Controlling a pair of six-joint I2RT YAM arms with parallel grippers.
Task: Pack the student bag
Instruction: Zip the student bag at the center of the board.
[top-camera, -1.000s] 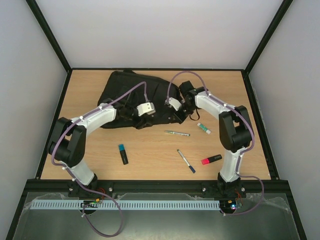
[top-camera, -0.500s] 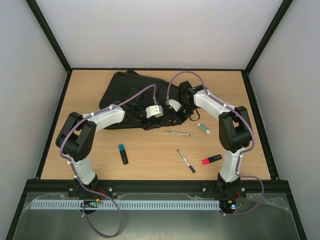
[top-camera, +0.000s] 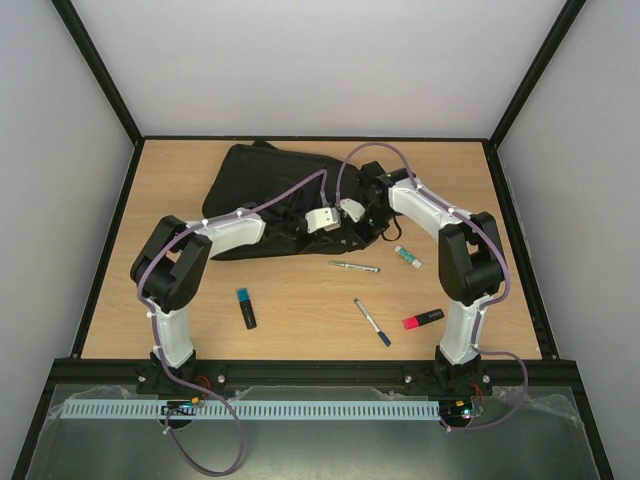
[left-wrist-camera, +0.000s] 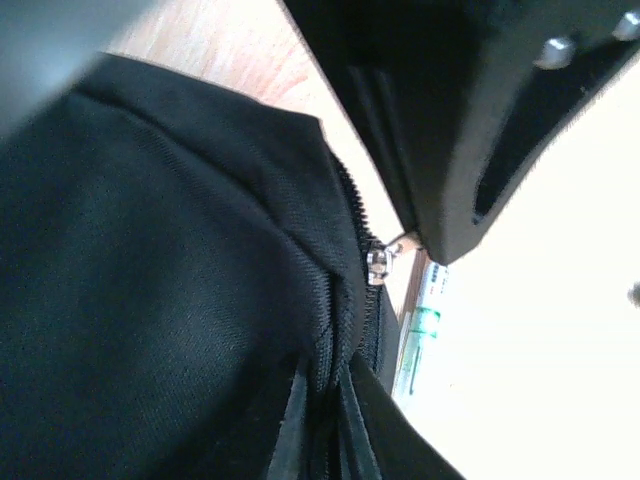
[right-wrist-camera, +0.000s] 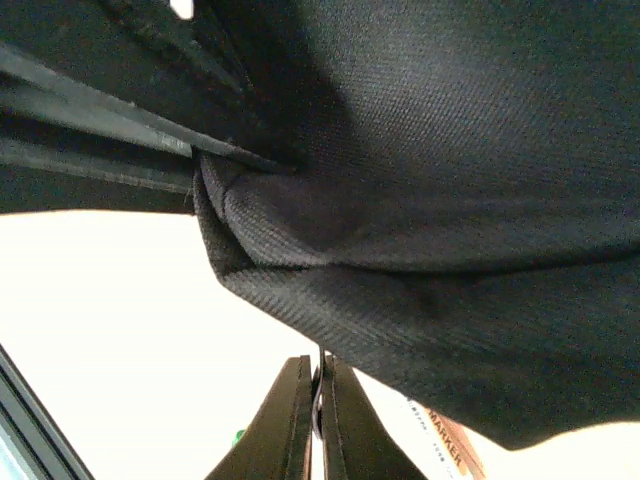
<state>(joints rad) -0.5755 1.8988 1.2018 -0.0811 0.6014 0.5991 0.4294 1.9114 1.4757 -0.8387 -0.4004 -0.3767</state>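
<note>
Student bag (top-camera: 250, 175) beneath both outstretched arms; right tool (right-wrist-camera: 320, 378) pressed together, left tool (top-camera: 338, 232) unclear.

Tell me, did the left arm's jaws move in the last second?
Yes. The left arm's jaws slid rightward over the student bag, judged against the unmoved green pen.

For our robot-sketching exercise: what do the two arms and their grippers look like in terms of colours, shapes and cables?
Both the left arm and right arm have white shell links joined by bulky black joints. A lilac cable runs along each, tied at intervals. White camera blocks sit at the wrists; the fingers are black, slim and angular.
</note>
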